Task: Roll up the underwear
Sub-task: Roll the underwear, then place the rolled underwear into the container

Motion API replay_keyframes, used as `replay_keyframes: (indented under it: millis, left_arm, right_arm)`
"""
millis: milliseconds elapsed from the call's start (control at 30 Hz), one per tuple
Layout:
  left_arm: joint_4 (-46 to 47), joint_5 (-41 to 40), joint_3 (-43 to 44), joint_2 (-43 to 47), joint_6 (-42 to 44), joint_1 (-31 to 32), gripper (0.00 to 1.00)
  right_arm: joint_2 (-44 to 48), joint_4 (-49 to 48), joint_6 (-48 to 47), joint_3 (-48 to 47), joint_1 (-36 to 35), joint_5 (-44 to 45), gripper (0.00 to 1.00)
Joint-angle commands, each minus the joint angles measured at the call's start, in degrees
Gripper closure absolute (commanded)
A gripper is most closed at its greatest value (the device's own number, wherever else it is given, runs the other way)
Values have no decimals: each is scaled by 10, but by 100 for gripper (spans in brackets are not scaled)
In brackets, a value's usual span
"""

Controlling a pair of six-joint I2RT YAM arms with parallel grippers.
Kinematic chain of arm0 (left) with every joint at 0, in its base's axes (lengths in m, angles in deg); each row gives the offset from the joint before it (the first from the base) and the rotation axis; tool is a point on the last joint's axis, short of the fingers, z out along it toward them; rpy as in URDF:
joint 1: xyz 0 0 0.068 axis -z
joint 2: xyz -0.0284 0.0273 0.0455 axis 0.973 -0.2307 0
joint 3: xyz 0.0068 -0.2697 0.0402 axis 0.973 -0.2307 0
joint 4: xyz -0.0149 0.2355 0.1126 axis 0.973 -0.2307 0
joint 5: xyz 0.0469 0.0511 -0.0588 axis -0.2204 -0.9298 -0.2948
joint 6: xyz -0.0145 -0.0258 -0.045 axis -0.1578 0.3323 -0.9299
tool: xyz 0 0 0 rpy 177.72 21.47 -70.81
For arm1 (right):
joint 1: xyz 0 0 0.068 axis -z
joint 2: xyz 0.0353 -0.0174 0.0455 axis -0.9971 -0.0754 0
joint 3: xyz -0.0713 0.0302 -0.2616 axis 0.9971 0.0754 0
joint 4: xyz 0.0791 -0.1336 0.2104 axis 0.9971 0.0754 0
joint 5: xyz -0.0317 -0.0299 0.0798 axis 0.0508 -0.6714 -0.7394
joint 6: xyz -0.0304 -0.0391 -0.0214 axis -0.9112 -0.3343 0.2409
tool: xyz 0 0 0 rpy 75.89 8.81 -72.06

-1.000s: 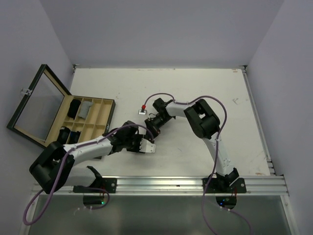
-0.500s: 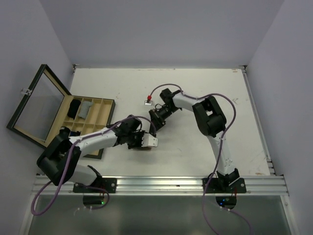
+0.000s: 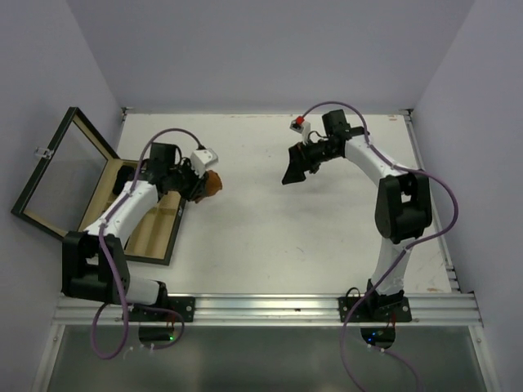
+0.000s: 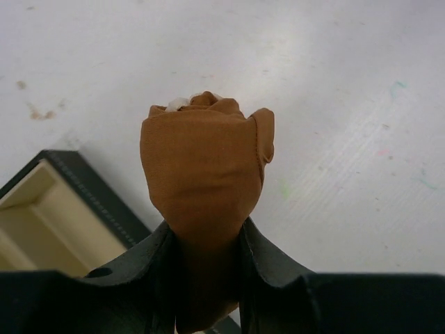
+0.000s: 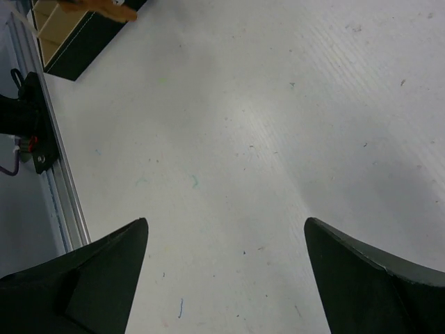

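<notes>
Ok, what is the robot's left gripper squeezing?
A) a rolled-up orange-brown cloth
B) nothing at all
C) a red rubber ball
A: in the left wrist view the left gripper is clamped on both sides of the rolled orange-brown cloth underwear.

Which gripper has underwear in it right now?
The left gripper, shut on the rolled orange-brown underwear beside the wooden box; the right gripper hangs wide open and empty.

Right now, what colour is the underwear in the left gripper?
Plain orange-brown underwear; clearest in the left wrist view.
</notes>
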Motion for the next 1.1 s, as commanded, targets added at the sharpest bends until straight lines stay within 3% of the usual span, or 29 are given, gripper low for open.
replay_keyframes:
  millis: [0, 200, 300, 700, 1067]
  left_arm:
    - [14, -49, 46, 9, -97, -54, 100]
    - [64, -260, 59, 12, -108, -129, 100]
    - [82, -304, 50, 2, -92, -145, 100]
    - [172, -368, -12, -67, -82, -155, 100]
    - [180, -311, -45, -96, -62, -154, 100]
  right_arm:
    - [24, -20, 9, 32, -7, 16, 1]
    - [51, -55, 25, 79, -7, 27, 1]
    - [53, -56, 24, 83, -7, 34, 1]
    - [60, -59, 22, 98, -7, 39, 1]
    - [46, -54, 21, 95, -7, 37, 1]
